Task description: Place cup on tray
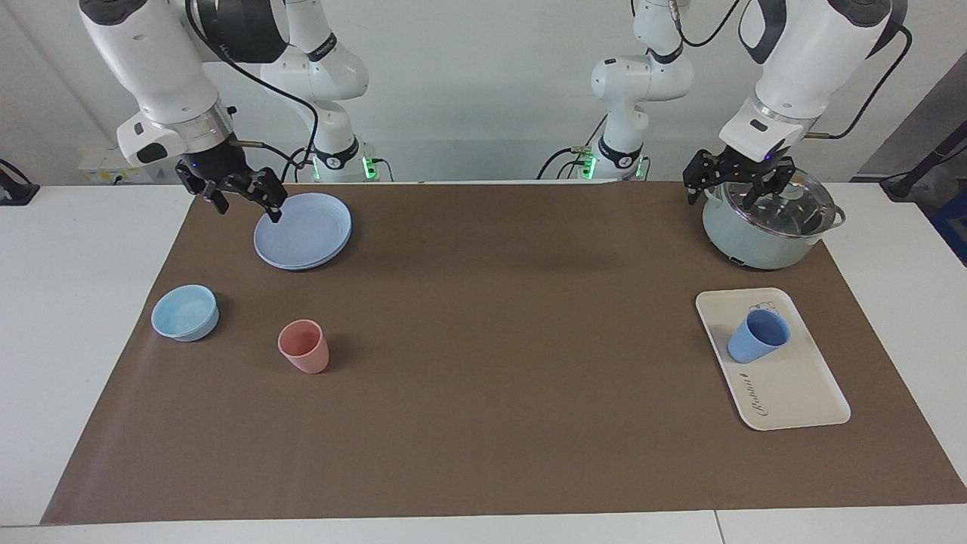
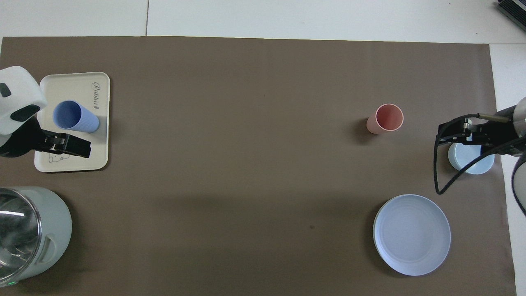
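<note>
Cup [image 1: 758,337] is already parked upright on the tray [image 1: 801,393], so both spread, empty grippers, left gripper [image 1: 736,183] and right gripper [image 1: 236,195], are best kept lifted clear and nothing nudged.

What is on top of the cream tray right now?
One thing stands on the tray: the periwinkle cup, upright, on the end nearer the robots, beside the bear drawing. The printed script end is bare. No hand touches it.
</note>
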Controlling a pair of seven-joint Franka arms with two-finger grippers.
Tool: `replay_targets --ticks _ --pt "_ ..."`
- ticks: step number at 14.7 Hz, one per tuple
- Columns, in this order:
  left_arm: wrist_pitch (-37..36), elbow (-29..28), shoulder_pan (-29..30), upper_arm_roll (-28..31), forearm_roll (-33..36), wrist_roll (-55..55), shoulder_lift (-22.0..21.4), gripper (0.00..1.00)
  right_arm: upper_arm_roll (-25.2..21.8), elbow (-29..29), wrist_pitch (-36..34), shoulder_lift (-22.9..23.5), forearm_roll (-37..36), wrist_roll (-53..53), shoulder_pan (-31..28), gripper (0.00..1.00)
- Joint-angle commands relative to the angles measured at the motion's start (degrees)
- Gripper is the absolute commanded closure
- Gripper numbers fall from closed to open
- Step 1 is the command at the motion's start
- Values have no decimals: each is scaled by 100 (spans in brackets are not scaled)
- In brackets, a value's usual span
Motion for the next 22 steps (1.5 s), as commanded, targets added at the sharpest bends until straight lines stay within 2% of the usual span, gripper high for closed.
replay_targets --ticks 1,3,6,22 --pt "126 -240 -97 132 -67 31 -215 0 9 402 -293 201 48 -535 -55 0" --pt "196 -214 -79 132 -67 -22 -206 0 9 621 -512 307 -4 -764 -64 0" --pt "135 -196 -53 141 -58 -4 -206 0 26 622 -610 281 -49 -1063 24 0" --pt "126 -196 -53 141 -58 -5 -206 0 44 543 -601 237 48 -1029 -38 0"
